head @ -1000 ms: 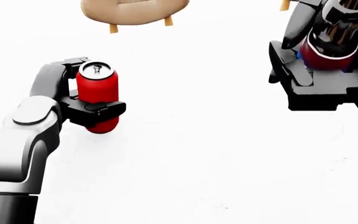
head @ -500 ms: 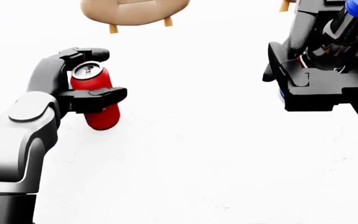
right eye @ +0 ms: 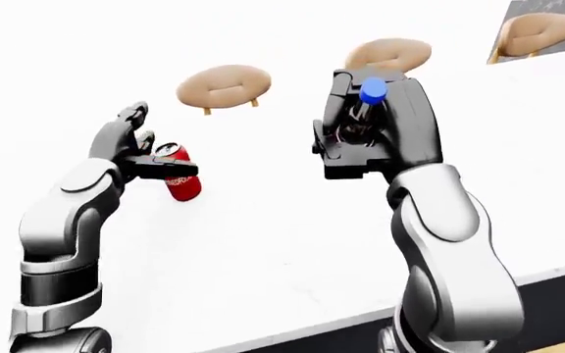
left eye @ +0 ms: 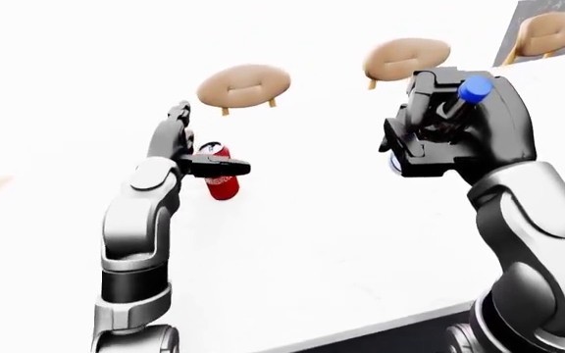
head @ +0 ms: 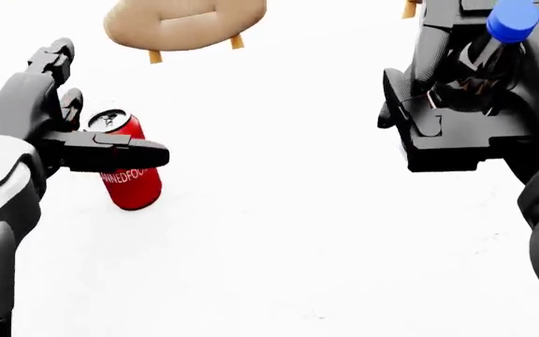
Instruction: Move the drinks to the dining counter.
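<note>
A red soda can (head: 129, 175) stands upright on the white dining counter (head: 279, 253), at the left of the head view. My left hand (head: 101, 105) is open: its thumb lies across the can's near side and its fingers are spread up and away behind the can. My right hand (head: 447, 91) is at the upper right, above the counter. It is shut on a dark bottle with a blue cap (head: 506, 24). Most of the bottle's body is hidden inside the hand.
Three tan round stools stand beyond the counter in the left-eye view: one above the can (left eye: 245, 84), one behind the right hand (left eye: 405, 57), one at the top right corner (left eye: 557, 29). The counter's near edge (left eye: 361, 332) runs along the bottom.
My left hand has opened and let go of the can, which now stands on the counter. The right hand's bottle has turned so its blue cap points up.
</note>
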Controlling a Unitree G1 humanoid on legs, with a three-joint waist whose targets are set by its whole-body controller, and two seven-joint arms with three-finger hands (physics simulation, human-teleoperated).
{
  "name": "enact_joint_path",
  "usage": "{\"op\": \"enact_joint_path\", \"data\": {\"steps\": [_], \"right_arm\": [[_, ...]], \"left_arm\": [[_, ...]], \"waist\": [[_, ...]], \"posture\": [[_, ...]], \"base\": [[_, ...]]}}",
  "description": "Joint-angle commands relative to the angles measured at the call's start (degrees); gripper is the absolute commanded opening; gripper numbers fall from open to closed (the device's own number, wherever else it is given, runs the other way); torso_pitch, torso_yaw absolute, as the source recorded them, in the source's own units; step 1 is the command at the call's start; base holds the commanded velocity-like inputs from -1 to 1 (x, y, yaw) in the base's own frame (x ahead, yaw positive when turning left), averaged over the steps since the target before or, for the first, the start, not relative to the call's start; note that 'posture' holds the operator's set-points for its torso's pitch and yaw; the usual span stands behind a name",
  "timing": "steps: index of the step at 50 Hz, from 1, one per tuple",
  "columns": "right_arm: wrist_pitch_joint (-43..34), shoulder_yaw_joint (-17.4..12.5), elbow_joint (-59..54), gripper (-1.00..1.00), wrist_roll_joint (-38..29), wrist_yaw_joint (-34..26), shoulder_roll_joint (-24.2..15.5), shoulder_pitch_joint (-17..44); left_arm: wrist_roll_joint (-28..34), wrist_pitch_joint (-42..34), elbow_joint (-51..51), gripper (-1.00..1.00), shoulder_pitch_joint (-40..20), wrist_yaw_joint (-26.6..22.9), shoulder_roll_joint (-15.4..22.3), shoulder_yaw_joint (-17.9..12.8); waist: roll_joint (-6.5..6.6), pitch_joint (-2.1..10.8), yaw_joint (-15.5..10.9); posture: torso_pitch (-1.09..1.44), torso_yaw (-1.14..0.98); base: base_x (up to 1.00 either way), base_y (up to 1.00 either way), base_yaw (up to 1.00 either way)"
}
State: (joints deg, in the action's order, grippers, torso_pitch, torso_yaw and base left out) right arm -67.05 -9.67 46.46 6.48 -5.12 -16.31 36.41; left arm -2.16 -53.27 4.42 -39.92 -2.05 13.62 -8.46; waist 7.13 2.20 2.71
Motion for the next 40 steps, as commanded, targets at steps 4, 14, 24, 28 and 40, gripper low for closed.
{"op": "enact_joint_path", "data": {"steps": [4,14,24,28,40], "right_arm": [[3.26,1.42,-0.91,-1.00,-1.40,1.25,1.95,1.74],[10.80,9.19,-9.65,-1.00,-9.54,0.42,7.90,-0.67],[20.20,11.05,-18.28,-1.00,-16.25,-1.21,13.25,-5.04],[20.81,11.00,-19.19,-1.00,-17.46,-1.48,13.72,-5.80],[21.93,9.62,-25.26,-1.00,-17.69,-0.95,13.73,-7.33]], "left_arm": [[-0.61,-4.55,12.99,1.00,7.11,-0.94,-0.96,-0.20],[-4.91,-18.86,33.68,1.00,7.94,-2.82,-0.76,-3.36],[-8.11,-25.21,41.09,1.00,6.56,-1.97,-0.32,-4.92],[-8.56,-24.61,41.27,1.00,7.24,-1.61,-0.20,-4.58],[-9.68,-24.45,41.05,1.00,6.33,-0.43,-0.42,-4.96]], "waist": [[-1.49,-0.11,-0.20],[-0.07,0.04,-0.26],[0.07,-0.33,0.09],[-0.11,-0.50,0.24],[-0.16,-0.34,0.34]], "posture": [[0.00,0.00],[0.00,0.00],[0.00,0.00],[0.00,0.00],[0.00,0.00]], "base": [[0.00,0.00,0.00],[0.00,0.00,0.00],[0.00,0.00,0.00],[0.00,0.00,0.00],[0.00,0.00,0.00]]}}
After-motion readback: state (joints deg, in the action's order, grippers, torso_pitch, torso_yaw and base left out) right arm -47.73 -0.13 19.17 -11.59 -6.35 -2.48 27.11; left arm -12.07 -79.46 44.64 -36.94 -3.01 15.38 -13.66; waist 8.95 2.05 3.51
